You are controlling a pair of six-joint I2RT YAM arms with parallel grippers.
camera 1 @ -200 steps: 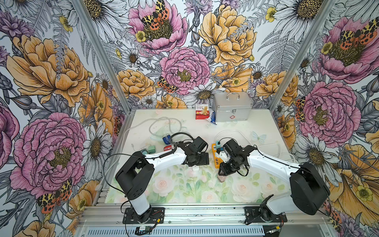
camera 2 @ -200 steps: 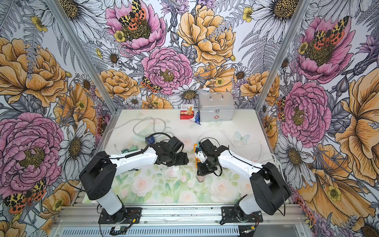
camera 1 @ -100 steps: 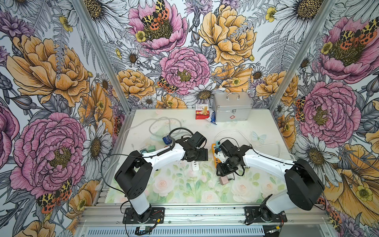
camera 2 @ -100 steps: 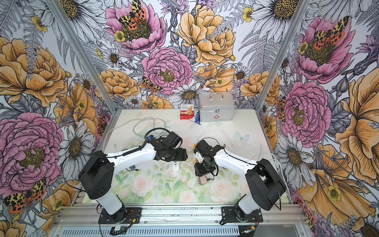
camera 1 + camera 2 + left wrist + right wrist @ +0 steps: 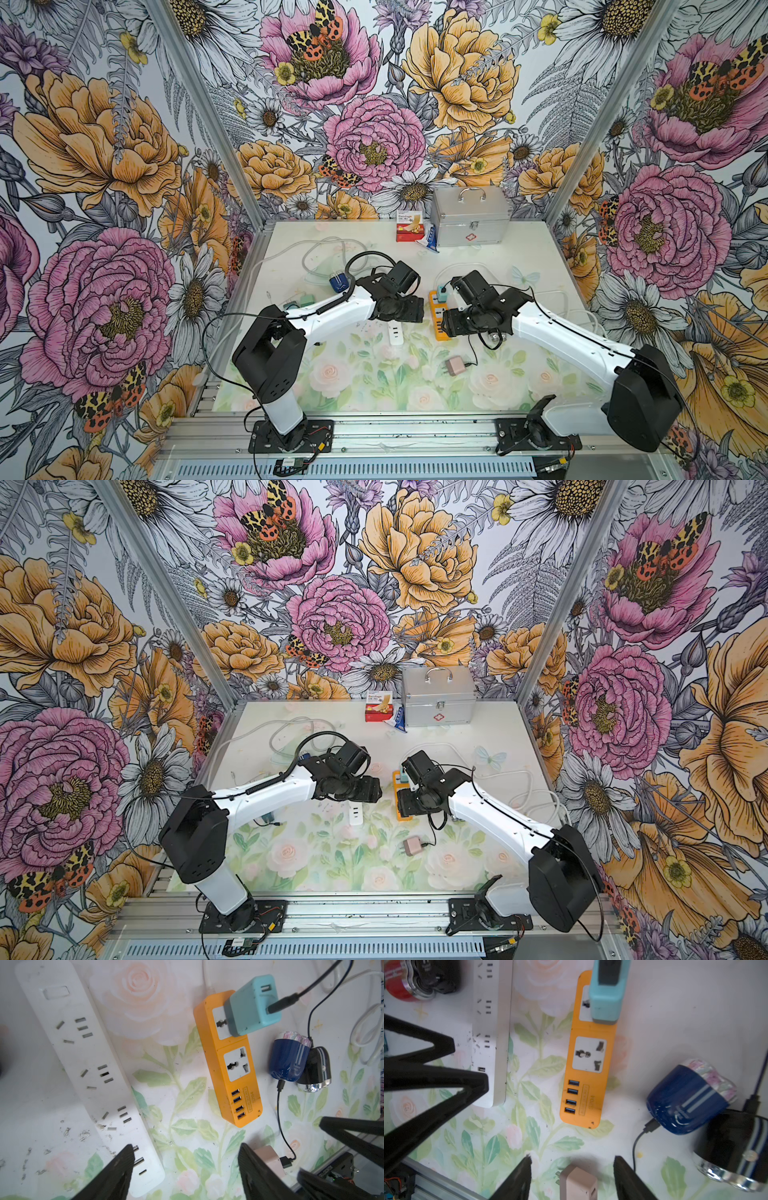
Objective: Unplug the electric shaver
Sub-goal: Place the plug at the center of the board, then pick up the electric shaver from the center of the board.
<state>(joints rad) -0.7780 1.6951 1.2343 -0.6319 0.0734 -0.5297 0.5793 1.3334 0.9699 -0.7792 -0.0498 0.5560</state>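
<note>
Black jaws of the right tool stand spread, gripping nothing, poised near the pink adapter, which lies loose on the tabletop, well clear of the orange power strip. A black cable joins it to the blue shaver, which sits beside the strip. The left tool is likewise released and empty. Unplugging looks done; the next move calls only for a clean withdrawal. At the rear, the silver case is closed, its contents hidden.

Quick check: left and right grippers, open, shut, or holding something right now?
Left gripper: open, holding nothing.
Right gripper: open, holding nothing; pink charger plug lies loose nearby.
</note>
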